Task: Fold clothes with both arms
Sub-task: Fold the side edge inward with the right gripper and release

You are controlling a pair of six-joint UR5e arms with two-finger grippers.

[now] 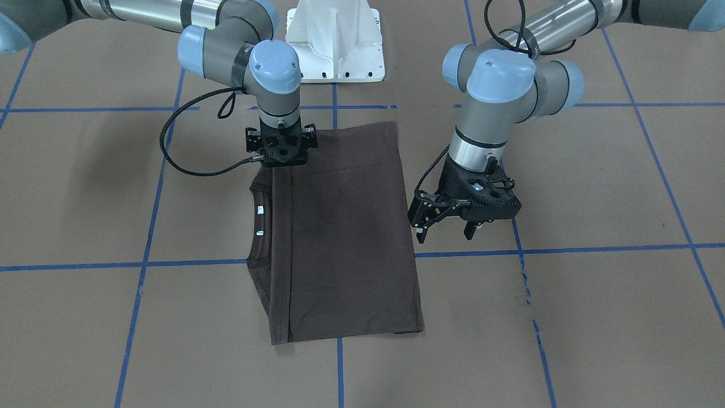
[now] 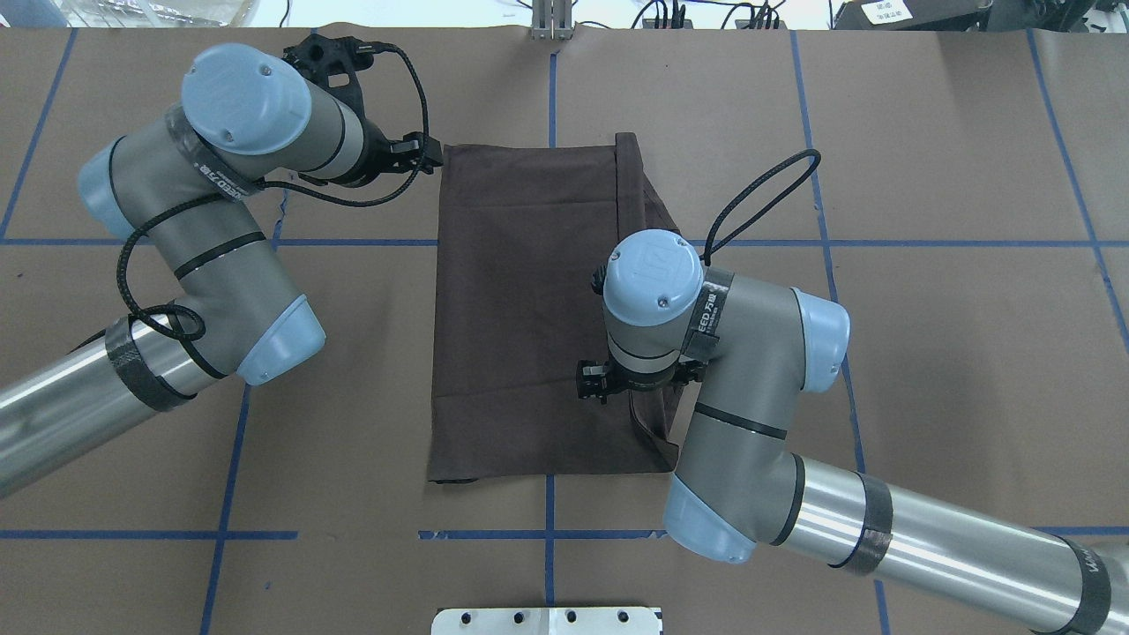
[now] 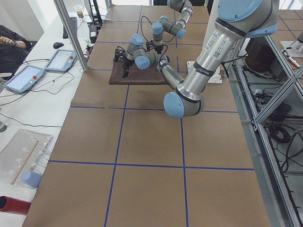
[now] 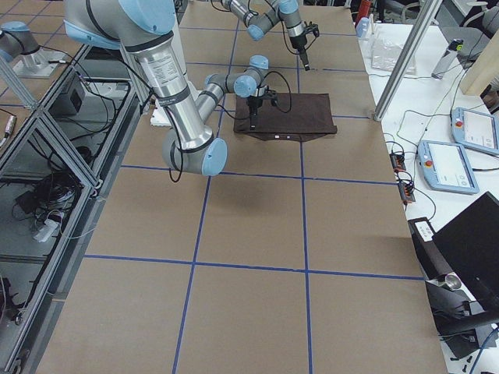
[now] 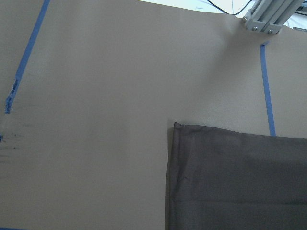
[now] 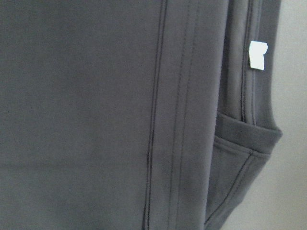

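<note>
The dark brown T-shirt (image 1: pixel 340 226) lies folded into a long rectangle on the brown table. Its ribbed collar and small white labels (image 1: pixel 259 211) are on the robot's right side. My left gripper (image 1: pixel 446 231) is open and empty, hovering just off the shirt's edge on the robot's left; overhead it (image 2: pixel 422 154) is by the shirt's far corner (image 5: pixel 182 132). My right gripper (image 1: pixel 281 158) points straight down over the shirt's near edge by the collar. Its fingers are hidden under the wrist (image 2: pixel 628 379). The right wrist view shows mostly fabric (image 6: pixel 96 115) and a label (image 6: pixel 257 55).
The white bolted pedestal (image 1: pixel 335 42) stands at the robot's side of the table. Blue tape lines (image 1: pixel 340 368) grid the brown paper cover. Beyond the table's far edge are aluminium posts (image 5: pixel 271 17), tablets (image 4: pixel 444 164) and a seated person (image 3: pixel 12 47).
</note>
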